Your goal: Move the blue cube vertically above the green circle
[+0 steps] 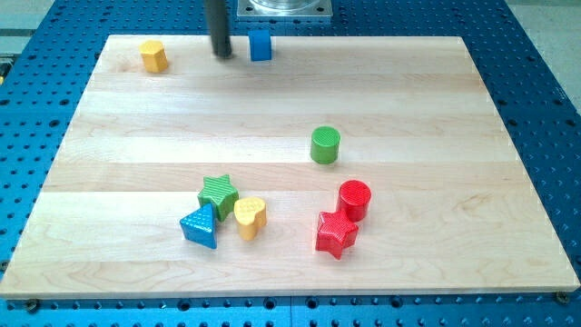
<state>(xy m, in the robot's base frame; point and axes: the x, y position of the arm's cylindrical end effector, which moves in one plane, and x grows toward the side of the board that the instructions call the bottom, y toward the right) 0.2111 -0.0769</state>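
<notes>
Blue cube upright at board top edge, my tip at its 9 o'clock, apart; green circle at 5 o'clock; rod bare, nothing grasped

Robot body, as we see it: a straight, dark grey rod — smooth and cylindrical — ending in my tip. Behind it at the view's top we see a pale metallic mounting plate with square edges.

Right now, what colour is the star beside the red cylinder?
Red star, clearest in the camera view.
</notes>
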